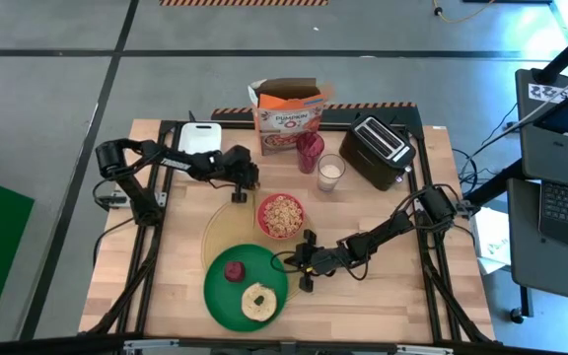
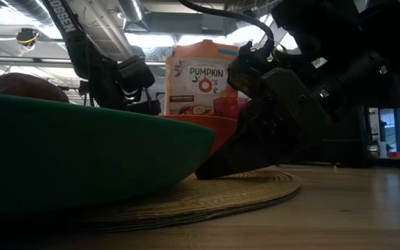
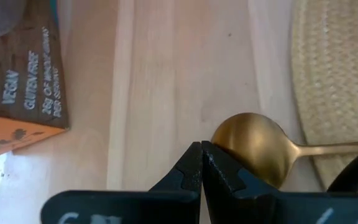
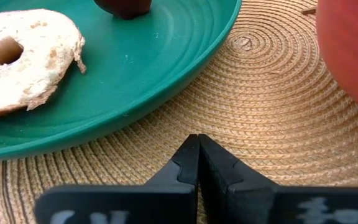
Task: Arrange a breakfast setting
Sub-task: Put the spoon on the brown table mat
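Note:
The round tan placemat (image 1: 223, 219) lies mid-table. On it stand the green plate (image 1: 223, 294), with the dark-red fruit (image 1: 234, 270) and the bread ring (image 1: 258, 301), and the red bowl (image 1: 280, 215), which holds cereal. The gold spoon (image 3: 253, 146) lies by the mat's far edge, its bowl on the wood and its handle (image 3: 337, 147) on the mat. My left gripper (image 3: 201, 149) is shut just above the spoon's bowl. My right gripper (image 4: 197, 144) is shut low over the mat, between plate and bowl. My left gripper's shut fingertips (image 3: 215, 160) stand at the rim of the spoon's bowl (image 3: 238, 140), coming from above. I cannot tell whether they touch it. My right gripper's shut fingertips (image 4: 191, 155) slant down to the placemat (image 4: 253, 118) from the table's right. I cannot tell whether they touch it.
At the far side stand an orange cereal box (image 1: 286, 116), a black toaster (image 1: 381, 150), a glass of milk (image 1: 330, 173), a dark-red cup (image 1: 310, 151) and a white cutting board (image 1: 200, 136). Bare wood lies at the near left and near right.

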`<state>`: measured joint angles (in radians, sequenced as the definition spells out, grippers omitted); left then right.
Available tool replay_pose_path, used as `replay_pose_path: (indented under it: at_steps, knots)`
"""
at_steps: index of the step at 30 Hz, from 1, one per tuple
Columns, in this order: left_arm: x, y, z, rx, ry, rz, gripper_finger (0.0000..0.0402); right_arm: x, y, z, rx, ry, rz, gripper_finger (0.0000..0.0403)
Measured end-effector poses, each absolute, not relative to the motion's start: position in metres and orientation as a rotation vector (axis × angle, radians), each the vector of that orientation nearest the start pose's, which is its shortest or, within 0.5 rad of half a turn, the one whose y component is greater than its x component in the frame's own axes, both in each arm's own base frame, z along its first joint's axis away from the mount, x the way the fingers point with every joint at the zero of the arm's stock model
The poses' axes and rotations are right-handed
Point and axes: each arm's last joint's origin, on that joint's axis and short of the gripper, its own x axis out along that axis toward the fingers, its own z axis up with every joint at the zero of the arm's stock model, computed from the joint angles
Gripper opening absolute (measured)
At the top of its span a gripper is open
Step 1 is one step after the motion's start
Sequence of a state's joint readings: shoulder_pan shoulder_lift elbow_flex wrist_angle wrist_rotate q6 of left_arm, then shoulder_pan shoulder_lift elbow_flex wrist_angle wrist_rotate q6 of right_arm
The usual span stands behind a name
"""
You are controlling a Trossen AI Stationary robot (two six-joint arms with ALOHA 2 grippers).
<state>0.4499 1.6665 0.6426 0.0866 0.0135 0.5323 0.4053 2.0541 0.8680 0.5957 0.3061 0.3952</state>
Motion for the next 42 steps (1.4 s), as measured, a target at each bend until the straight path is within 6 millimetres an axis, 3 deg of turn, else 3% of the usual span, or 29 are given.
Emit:
replay_pose_path:
  at_steps: [29,42]
  knots:
    - [0.255,0.099,0.117,0.271,1.006,0.066,0.0000,0.343,0.138,0.080,0.175,0.563,-0.014,0.0005]
    - [0.259,0.099,0.123,0.286,0.942,0.074,0.0000,0.343,0.138,0.080,0.175,0.564,-0.014,0.0005]
